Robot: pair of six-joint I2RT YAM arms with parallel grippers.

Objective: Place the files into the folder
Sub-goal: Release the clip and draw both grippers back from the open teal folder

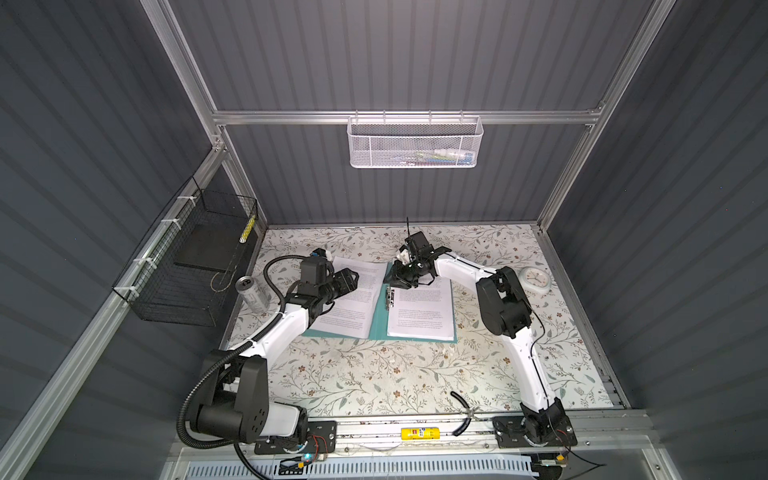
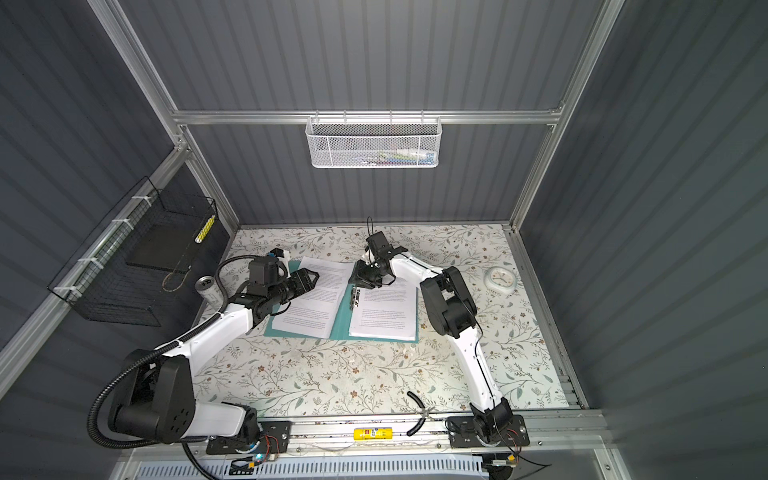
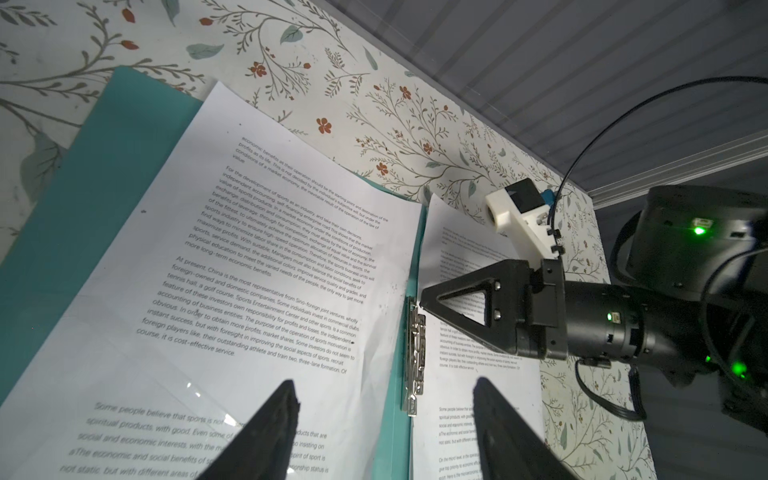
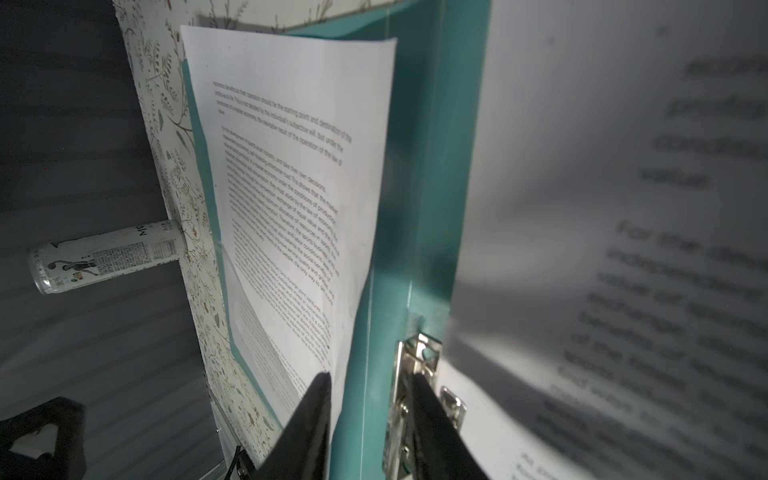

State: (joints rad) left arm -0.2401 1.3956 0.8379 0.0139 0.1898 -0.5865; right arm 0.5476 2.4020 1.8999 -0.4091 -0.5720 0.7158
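The folder (image 1: pixel 377 318) lies open and flat on the flowered table cover (image 1: pixel 374 374), just below the centre of both top views. Its teal card shows along the spine and the lower edge. The files are in 2 piles of white printed sheets. The right stack (image 1: pixel 422 316) sits squarely on 1 cover. The left stack (image 1: pixel 359 301) lies askew on the other, with a far corner hanging past the card. A shiny metal clip (image 3: pixel 415 353) runs along the spine between them.

The left gripper (image 3: pixel 384 382) hovers over the left stack, jaws wide apart and nothing between them. The right gripper (image 4: pixel 370 376) is at the upper end of the spine with its 2 fingers partly apart. 1 finger is on the left stack's side and 1 is against the clip; I cannot tell whether it squeezes anything.

The sheets look light, thin, floppy and smooth, so they should slide easily over each other and over the card. A pinch at 1 corner would likely let the pile fan out and droop. Taking the whole pile along its spine-side edge, or nudging it by that edge, seems safer. The folder is stiffer but thin and flat, so a cover's free long edge is probably the place to lift. The clip looks rigid.
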